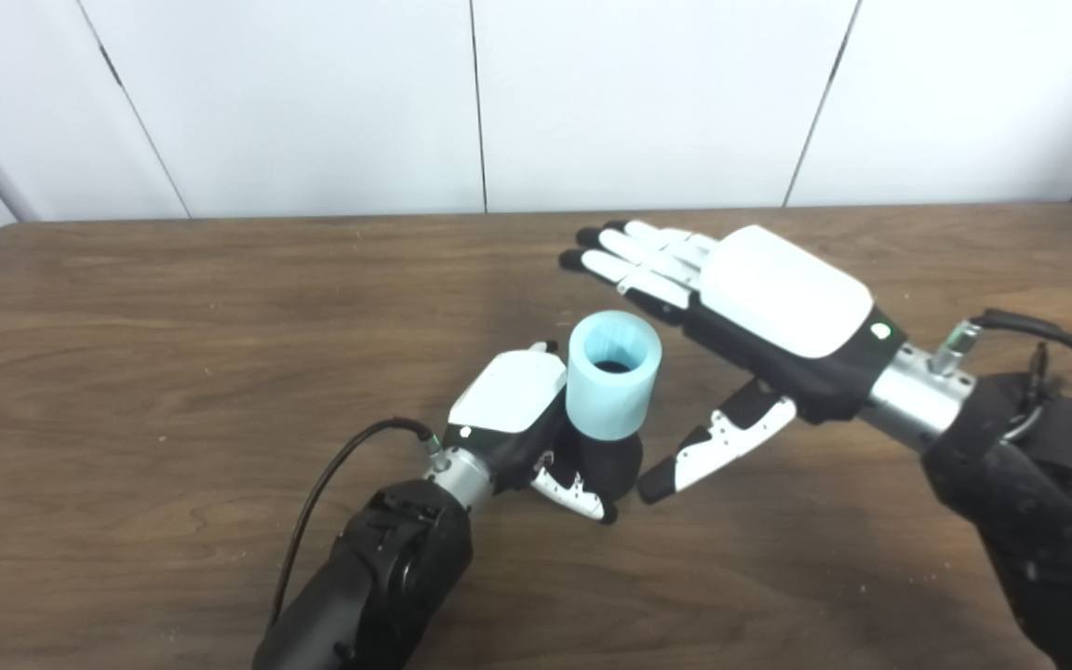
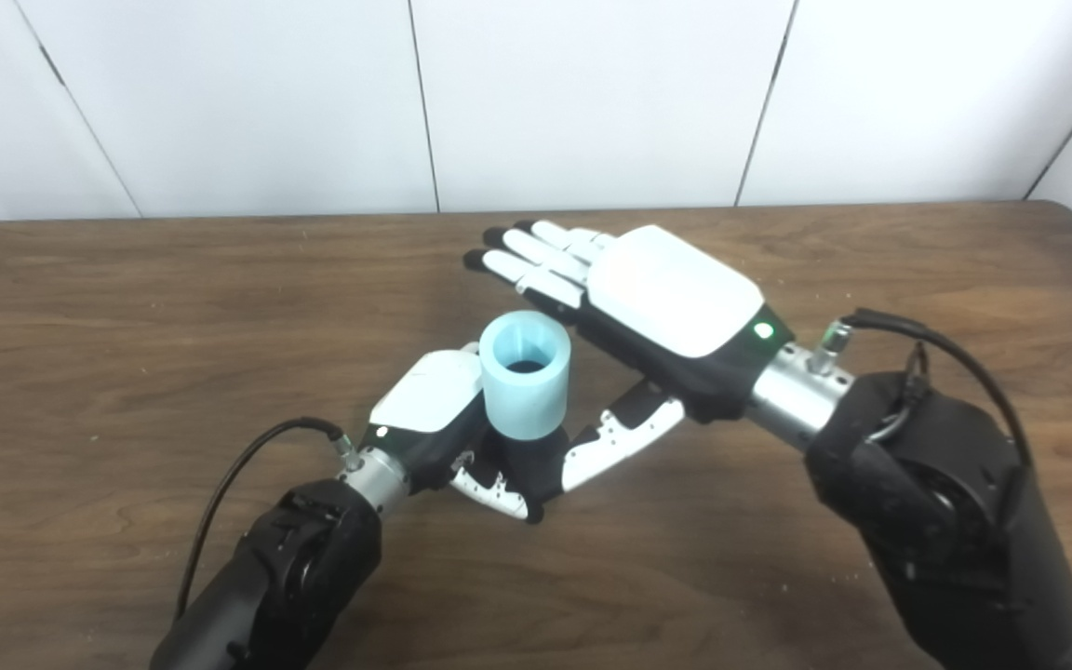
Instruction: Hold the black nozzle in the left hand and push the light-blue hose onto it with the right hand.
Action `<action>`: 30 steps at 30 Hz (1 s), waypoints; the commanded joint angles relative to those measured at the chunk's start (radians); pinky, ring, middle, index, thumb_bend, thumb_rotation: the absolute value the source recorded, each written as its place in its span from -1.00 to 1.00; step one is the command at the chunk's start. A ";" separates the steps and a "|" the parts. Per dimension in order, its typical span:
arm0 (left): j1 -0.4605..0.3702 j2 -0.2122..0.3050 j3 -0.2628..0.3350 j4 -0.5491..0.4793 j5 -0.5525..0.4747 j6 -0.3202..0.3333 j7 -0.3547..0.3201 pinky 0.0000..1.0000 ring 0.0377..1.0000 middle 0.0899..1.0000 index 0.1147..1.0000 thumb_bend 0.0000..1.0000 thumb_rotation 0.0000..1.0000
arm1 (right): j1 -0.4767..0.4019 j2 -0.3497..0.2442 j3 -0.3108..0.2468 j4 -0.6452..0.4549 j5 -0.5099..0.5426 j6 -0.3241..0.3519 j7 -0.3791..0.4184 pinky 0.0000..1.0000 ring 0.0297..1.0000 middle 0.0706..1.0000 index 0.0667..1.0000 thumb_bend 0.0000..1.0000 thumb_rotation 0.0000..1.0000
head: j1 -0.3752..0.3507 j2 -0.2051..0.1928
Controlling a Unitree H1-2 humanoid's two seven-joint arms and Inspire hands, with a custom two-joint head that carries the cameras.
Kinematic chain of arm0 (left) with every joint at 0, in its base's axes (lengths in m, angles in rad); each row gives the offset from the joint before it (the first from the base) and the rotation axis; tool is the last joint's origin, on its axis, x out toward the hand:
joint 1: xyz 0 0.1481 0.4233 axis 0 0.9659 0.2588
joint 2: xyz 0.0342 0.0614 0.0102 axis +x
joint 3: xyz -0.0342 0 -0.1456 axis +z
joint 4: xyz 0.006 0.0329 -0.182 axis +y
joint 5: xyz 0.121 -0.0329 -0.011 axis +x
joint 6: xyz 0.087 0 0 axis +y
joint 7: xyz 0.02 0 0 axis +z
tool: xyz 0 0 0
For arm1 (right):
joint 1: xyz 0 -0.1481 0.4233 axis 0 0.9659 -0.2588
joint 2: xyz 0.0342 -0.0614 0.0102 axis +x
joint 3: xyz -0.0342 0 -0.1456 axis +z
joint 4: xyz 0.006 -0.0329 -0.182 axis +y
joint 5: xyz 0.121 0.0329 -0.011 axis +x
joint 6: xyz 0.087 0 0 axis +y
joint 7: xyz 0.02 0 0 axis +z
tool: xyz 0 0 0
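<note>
Gripping the black nozzle (image 1: 606,461) near the middle of the table (image 1: 127,372), toward its front edge, the left hand (image 1: 522,419) is wrapped tight around it in the left eye view, with the light-blue hose (image 1: 612,386) already sitting upright on top. The right eye view shows the right hand (image 2: 648,316) just beside the hose, fingers spread flat, holding nothing. Looks like the push is done or nearly; next, probably press down to check seating.
</note>
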 commanded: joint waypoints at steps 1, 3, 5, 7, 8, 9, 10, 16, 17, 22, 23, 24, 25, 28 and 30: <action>0.066 0.024 -0.045 0.097 0.035 0.029 -0.079 1.00 0.43 0.01 -0.25 0.03 -1.00 | -0.004 -0.013 -0.020 -0.038 0.024 -0.015 -0.030 0.88 1.00 1.00 0.95 0.31 0.64 | 0.002 -0.001; 0.066 0.025 -0.045 0.099 0.037 0.028 -0.076 1.00 0.43 0.01 -0.25 0.03 -1.00 | 0.009 -0.009 -0.020 -0.048 0.028 -0.013 -0.029 0.90 1.00 1.00 0.94 0.35 0.56 | 0.002 -0.001; 0.067 0.024 -0.045 0.098 0.036 0.028 -0.075 1.00 0.43 0.01 -0.25 0.03 -1.00 | 0.018 -0.008 -0.016 -0.052 0.026 -0.019 -0.031 0.90 1.00 1.00 0.93 0.39 0.48 | 0.002 -0.002; 0.067 0.024 -0.044 0.097 0.035 0.028 -0.075 1.00 0.43 0.01 -0.25 0.03 -1.00 | 0.029 -0.009 -0.011 -0.049 0.022 -0.038 -0.037 0.91 1.00 1.00 0.92 0.39 0.48 | 0.005 -0.004; 0.067 0.025 -0.044 0.098 0.035 0.028 -0.075 1.00 0.43 0.01 -0.25 0.03 -1.00 | 0.032 -0.010 -0.009 -0.048 0.020 -0.045 -0.038 0.91 1.00 1.00 0.92 0.37 0.51 | 0.005 -0.004; 0.066 0.026 -0.043 0.099 0.034 0.027 -0.074 1.00 0.42 0.01 -0.25 0.03 -1.00 | 0.039 -0.013 -0.005 -0.044 0.015 -0.055 -0.037 0.91 1.00 1.00 0.92 0.36 0.53 | 0.003 -0.004; 0.065 0.027 -0.043 0.101 0.034 0.025 -0.072 1.00 0.42 0.01 -0.25 0.03 -1.00 | 0.046 -0.016 -0.001 -0.042 0.009 -0.063 -0.031 0.92 1.00 1.00 0.93 0.34 0.60 | 0.003 -0.004; 0.062 0.030 -0.043 0.104 0.033 0.021 -0.072 1.00 0.43 0.01 -0.25 0.03 -1.00 | 0.062 -0.027 0.034 -0.031 -0.010 -0.077 0.005 1.00 1.00 1.00 1.00 0.34 0.86 | 0.002 -0.004; 0.062 0.031 -0.042 0.104 0.032 0.021 -0.072 1.00 0.43 0.01 -0.25 0.03 -1.00 | 0.060 -0.027 0.038 -0.029 -0.011 -0.080 0.007 1.00 1.00 1.00 1.00 0.35 0.88 | 0.002 -0.004; 0.061 0.033 -0.040 0.103 0.027 0.019 -0.072 1.00 0.44 0.02 -0.25 0.02 -1.00 | 0.045 -0.012 0.062 -0.020 -0.011 -0.087 0.017 1.00 1.00 1.00 1.00 0.35 0.91 | 0.005 -0.008; 0.061 0.033 -0.040 0.102 0.026 0.018 -0.072 1.00 0.44 0.02 -0.25 0.02 -1.00 | 0.040 -0.010 0.066 -0.016 -0.011 -0.089 0.017 1.00 1.00 1.00 1.00 0.35 0.91 | 0.004 -0.007; 0.061 0.033 -0.040 0.101 0.025 0.017 -0.072 1.00 0.45 0.02 -0.25 0.02 -1.00 | 0.036 -0.008 0.069 -0.012 -0.013 -0.092 0.015 1.00 1.00 1.00 1.00 0.35 0.91 | 0.003 -0.006; 0.060 0.033 -0.041 0.101 0.025 0.017 -0.071 1.00 0.45 0.01 -0.26 0.02 -1.00 | 0.033 -0.007 0.070 -0.008 -0.014 -0.095 0.013 1.00 1.00 1.00 1.00 0.35 0.91 | 0.001 -0.007; 0.058 0.033 -0.043 0.102 0.027 0.013 -0.071 1.00 0.43 0.01 -0.26 0.02 -1.00 | 0.037 -0.012 0.067 0.001 -0.009 -0.103 0.006 1.00 1.00 1.00 1.00 0.34 0.91 | 0.001 -0.006; 0.056 0.032 -0.046 0.109 0.031 0.012 -0.068 1.00 0.43 0.01 -0.26 0.02 -1.00 | 0.048 -0.019 0.060 0.005 -0.002 -0.108 0.001 1.00 1.00 1.00 1.00 0.34 0.91 | 0.002 -0.006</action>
